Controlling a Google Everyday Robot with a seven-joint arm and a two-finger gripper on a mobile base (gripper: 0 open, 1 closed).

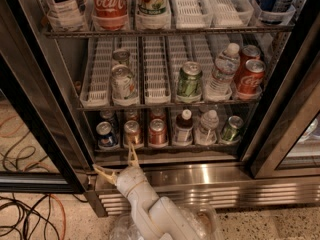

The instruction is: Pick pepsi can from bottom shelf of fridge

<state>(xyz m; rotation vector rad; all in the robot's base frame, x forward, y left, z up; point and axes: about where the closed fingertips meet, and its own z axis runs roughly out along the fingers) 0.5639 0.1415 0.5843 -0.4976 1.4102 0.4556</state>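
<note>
Gripper [118, 162] gapes wide and empty below the pepsi can [106, 134].

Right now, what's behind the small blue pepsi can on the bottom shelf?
Behind the small blue pepsi can, another can's top shows; its body is covered. The open end effector sits below the bottom shelf.

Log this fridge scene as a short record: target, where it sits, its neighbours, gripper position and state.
target: pepsi can, upright
location: leftmost front lane of the bottom shelf of the fridge
next in the row, toward the view's right: orange-brown can, then red can
gripper: gripper, low in front of the shelf edge, just below the pepsi can and the orange-brown can
fingers: spread open, holding nothing
contact with target: none
</note>
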